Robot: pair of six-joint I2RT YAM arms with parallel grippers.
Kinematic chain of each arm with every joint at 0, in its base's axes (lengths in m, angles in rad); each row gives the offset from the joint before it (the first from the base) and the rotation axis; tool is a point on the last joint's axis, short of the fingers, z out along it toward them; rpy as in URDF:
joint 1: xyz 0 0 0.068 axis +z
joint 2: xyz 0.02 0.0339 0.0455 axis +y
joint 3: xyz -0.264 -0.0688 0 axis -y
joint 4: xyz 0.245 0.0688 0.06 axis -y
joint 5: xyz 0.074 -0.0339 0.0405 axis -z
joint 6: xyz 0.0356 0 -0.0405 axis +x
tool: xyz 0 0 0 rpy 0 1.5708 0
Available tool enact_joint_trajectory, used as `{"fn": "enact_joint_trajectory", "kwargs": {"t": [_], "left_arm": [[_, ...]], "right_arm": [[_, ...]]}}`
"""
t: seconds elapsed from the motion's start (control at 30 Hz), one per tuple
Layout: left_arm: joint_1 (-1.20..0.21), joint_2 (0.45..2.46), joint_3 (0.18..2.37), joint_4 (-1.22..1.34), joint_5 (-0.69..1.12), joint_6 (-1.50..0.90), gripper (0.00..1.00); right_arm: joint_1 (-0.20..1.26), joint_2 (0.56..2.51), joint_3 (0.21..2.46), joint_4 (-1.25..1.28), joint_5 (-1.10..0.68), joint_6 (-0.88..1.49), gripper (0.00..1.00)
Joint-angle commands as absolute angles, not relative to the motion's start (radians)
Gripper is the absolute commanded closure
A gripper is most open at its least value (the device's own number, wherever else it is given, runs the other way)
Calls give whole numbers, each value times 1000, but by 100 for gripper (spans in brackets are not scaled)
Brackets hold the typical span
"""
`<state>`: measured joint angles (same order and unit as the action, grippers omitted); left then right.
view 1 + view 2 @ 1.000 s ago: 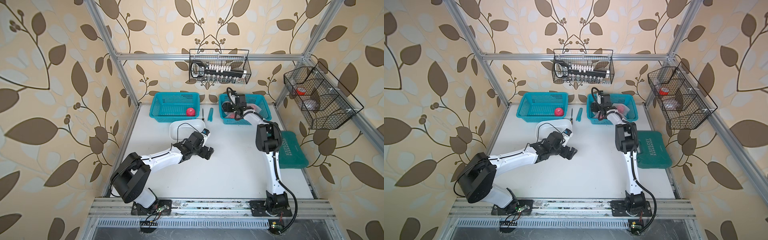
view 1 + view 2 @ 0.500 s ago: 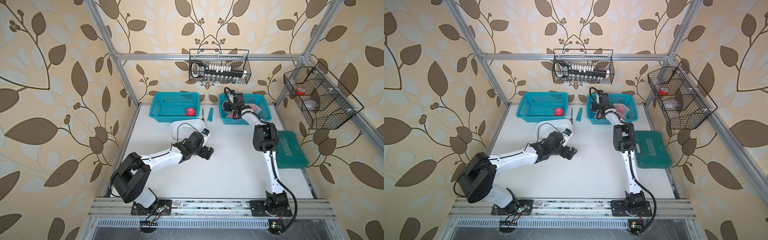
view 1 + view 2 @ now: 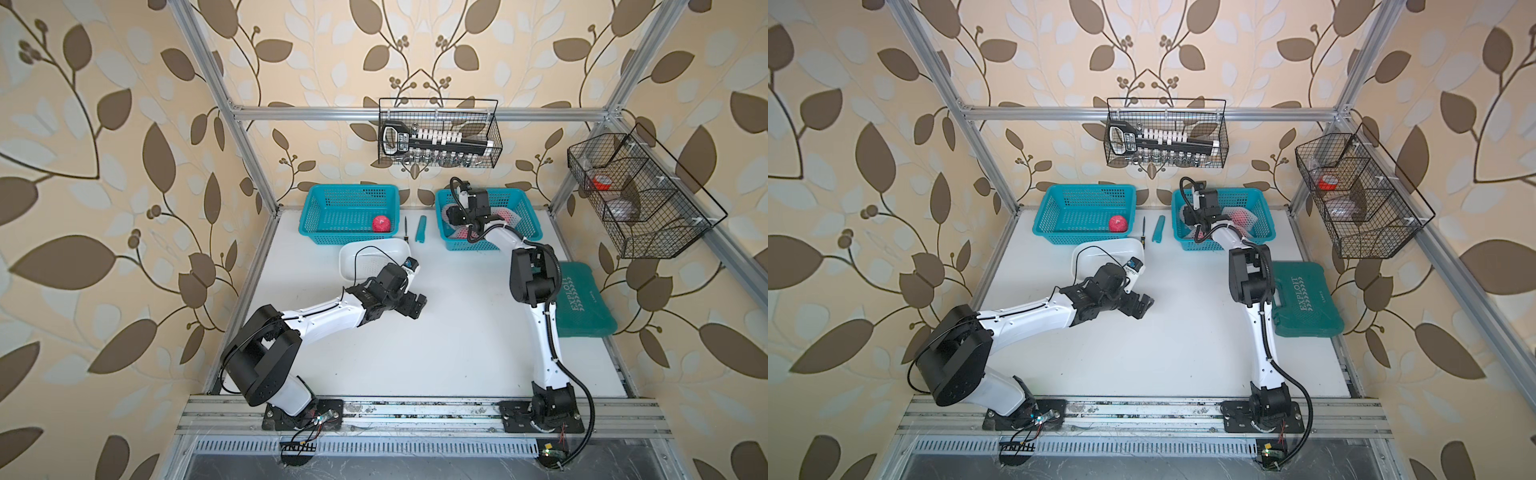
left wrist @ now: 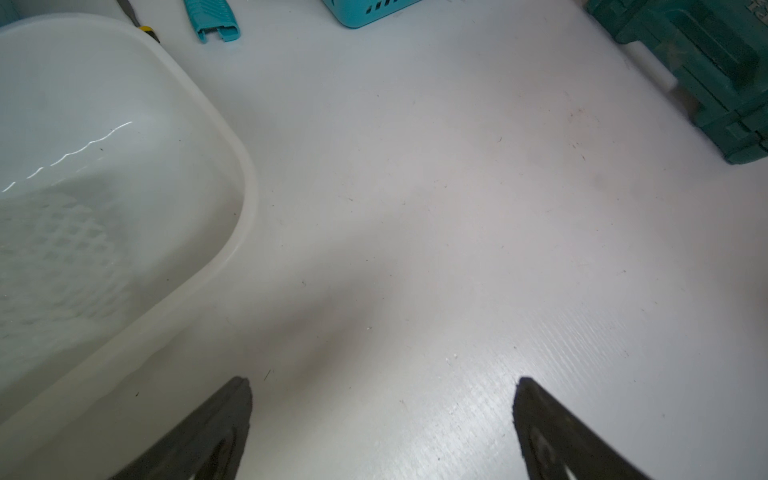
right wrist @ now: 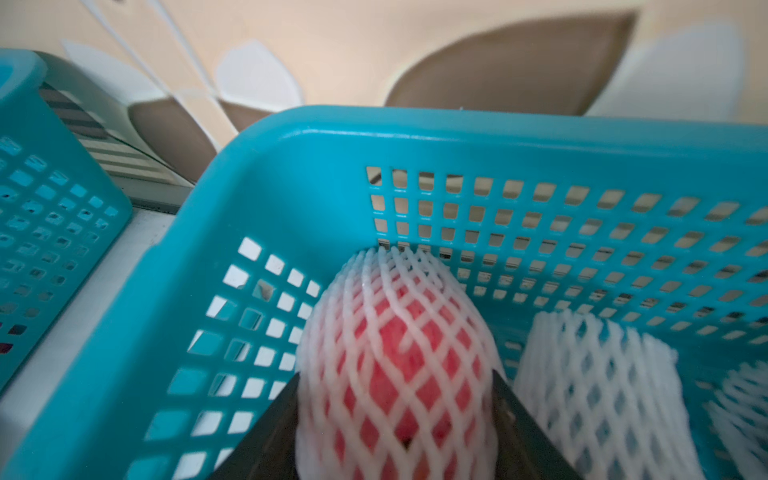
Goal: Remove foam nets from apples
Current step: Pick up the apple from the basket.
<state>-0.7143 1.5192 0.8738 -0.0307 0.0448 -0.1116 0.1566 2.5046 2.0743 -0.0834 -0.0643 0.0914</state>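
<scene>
My right gripper [image 5: 395, 376] reaches into the right teal basket [image 3: 528, 216] and is shut on an apple [image 5: 399, 345] still wrapped in its white foam net [image 5: 370, 286]. Both fingers press the net's sides. Two more foam nets [image 5: 598, 386] lie beside it in that basket. A bare red apple [image 3: 381, 223] sits in the left teal basket [image 3: 349, 193]. My left gripper [image 4: 382, 386] hangs open over bare table next to the white tub [image 4: 245, 183], nothing between its fingers. A pale diamond mesh [image 4: 62, 249] shows in the tub.
A green tool case [image 3: 582, 299] lies right of the right arm. A small teal piece [image 3: 421, 229] and a thin screwdriver [image 3: 406, 227] lie between the two baskets. Black wire baskets hang on the back wall [image 3: 438, 141] and the right wall [image 3: 636, 195].
The right gripper's jaws have narrowed onto the netted apple, and the right arm has shifted slightly in the basket. The left arm has stayed still.
</scene>
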Motion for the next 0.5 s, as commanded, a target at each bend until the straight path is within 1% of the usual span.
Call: {"fn": "enact_joint_trajectory", "kwargs": {"t": [0.0, 0.47], "left_arm": [[-720, 1488, 896, -37, 19, -103, 1], [-720, 1486, 918, -49, 10, -98, 1]], "right_arm": [[155, 2455, 2019, -70, -126, 120, 50], [119, 2305, 1888, -5, -191, 159, 50]]}}
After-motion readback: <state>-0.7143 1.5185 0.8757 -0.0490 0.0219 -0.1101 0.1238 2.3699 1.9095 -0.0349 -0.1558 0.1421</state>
